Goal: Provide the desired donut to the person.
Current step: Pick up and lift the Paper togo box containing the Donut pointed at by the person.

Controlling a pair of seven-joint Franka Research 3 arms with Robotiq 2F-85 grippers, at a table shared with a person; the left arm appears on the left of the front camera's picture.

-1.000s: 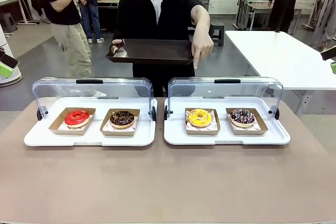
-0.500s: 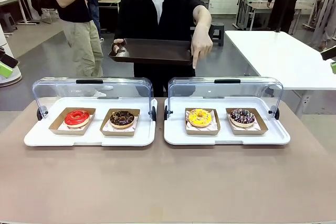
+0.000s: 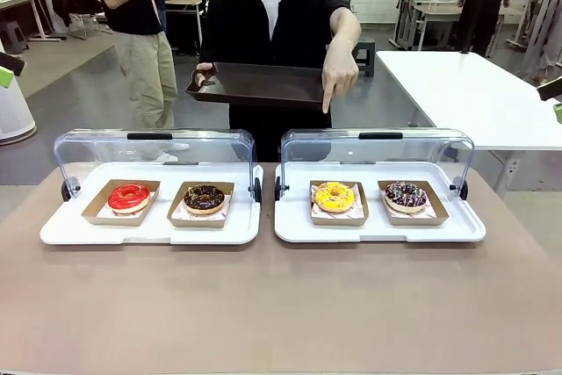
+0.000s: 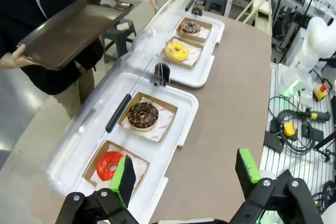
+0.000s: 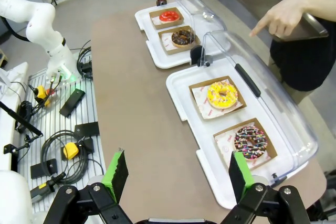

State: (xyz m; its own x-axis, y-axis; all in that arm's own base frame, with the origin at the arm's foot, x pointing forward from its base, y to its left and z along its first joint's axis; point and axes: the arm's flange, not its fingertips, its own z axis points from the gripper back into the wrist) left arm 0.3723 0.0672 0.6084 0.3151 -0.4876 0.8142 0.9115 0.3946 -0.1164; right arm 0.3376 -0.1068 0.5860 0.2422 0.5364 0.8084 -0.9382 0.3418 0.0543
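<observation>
- The robot's left hand [image 4: 186, 169] hangs raised off the left end of the worktop [image 3: 281, 305], released: its green-padded fingers are spread wide with nothing between them
- The right hand [image 5: 178, 167] hangs off the opposite end, also released, its fingers wide apart and grasping nothing
- Two white trays sit side by side on the worktop, each with a clear lid swung back along its far side
- The left tray [image 3: 149, 230] holds a red donut [image 3: 129, 197] at its outer end and a chocolate donut [image 3: 204, 197] nearer the middle, each in its own cardboard box
- The right tray [image 3: 378, 230] holds a yellow donut [image 3: 334, 196] nearer the middle and a sprinkled donut [image 3: 405, 194] at its outer end, also in cardboard boxes
- The person [image 3: 272, 24] stands at the far side and holds a brown tray [image 3: 259, 85] level with one hand
- The person's pointing hand [image 3: 338, 72] reaches in front of the brown tray, index finger aimed down over the right tray's lid [image 3: 378, 151], on the yellow donut's side
- All four donuts lie well apart from both robot hands
</observation>
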